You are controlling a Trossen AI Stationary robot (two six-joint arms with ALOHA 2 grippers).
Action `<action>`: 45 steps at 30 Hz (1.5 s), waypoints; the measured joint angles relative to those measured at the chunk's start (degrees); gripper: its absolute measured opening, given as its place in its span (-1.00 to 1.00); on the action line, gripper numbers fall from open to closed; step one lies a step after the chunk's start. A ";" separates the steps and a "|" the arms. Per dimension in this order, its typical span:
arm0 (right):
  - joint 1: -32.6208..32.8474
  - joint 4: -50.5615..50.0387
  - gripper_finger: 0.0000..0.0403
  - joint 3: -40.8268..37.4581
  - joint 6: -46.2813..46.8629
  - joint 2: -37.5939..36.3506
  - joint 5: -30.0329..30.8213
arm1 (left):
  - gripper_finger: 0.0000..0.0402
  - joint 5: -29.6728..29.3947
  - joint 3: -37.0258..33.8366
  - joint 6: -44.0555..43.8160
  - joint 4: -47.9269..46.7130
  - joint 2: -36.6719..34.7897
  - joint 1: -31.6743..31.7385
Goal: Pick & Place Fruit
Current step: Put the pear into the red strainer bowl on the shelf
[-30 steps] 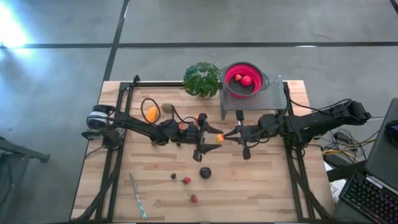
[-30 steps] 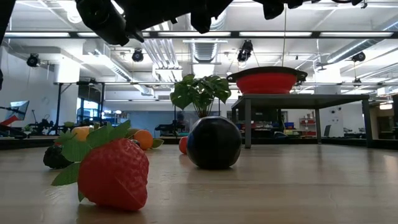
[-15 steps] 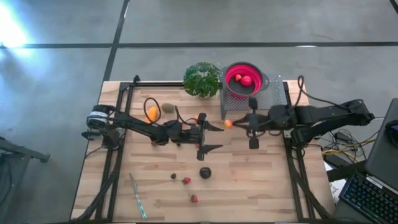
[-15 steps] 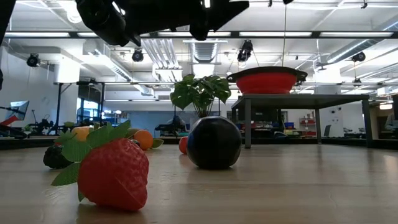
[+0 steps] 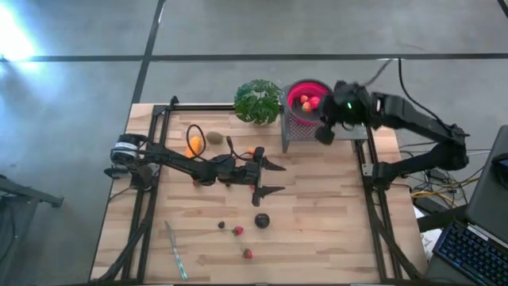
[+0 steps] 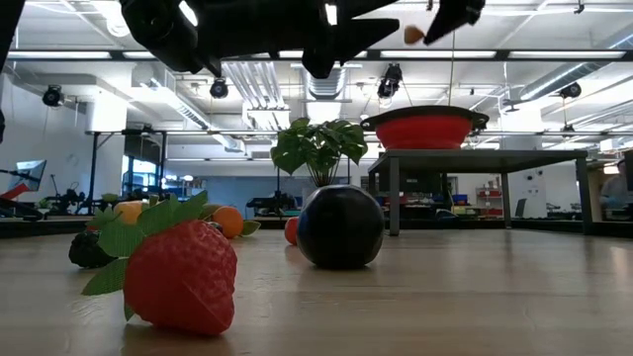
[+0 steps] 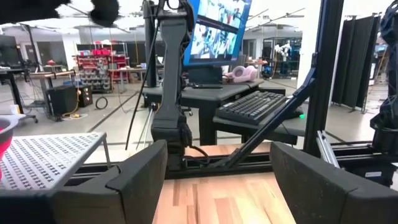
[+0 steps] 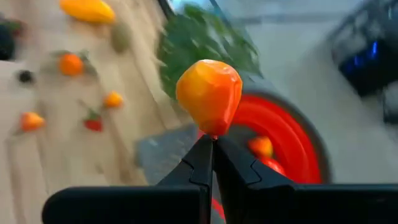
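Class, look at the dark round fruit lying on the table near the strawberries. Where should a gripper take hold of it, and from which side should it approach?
Probably across its widest middle, coming straight down from above. The dark round fruit sits alone on the bare table, ball-shaped with no stem or handle, so the fingers should straddle its sides evenly. The strawberries lie apart from it, leaving room. The open left gripper hovers nearest.
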 joint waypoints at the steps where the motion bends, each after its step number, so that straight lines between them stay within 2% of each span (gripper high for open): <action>1: -2.24 -1.26 -0.96 0.90 -0.03 1.03 -1.04 | 0.44 0.00 -0.02 0.00 -0.14 0.00 0.00; 6: -11.52 -4.83 -0.96 4.35 -1.59 6.74 -5.62 | 0.44 0.00 -0.04 -0.21 -0.59 0.00 0.00; 13: -17.77 -8.99 -0.96 7.40 -3.31 14.65 -5.84 | 0.44 0.00 -0.04 -3.19 -1.92 0.00 0.00; 26: -21.28 -10.55 -0.96 8.09 -4.10 22.85 -6.00 | 0.44 0.00 -0.04 -3.66 -2.57 0.00 0.00; 45: -22.60 -10.74 -0.92 8.09 -4.31 25.09 -5.51 | 0.44 0.00 -0.04 -4.07 -2.97 -0.01 0.00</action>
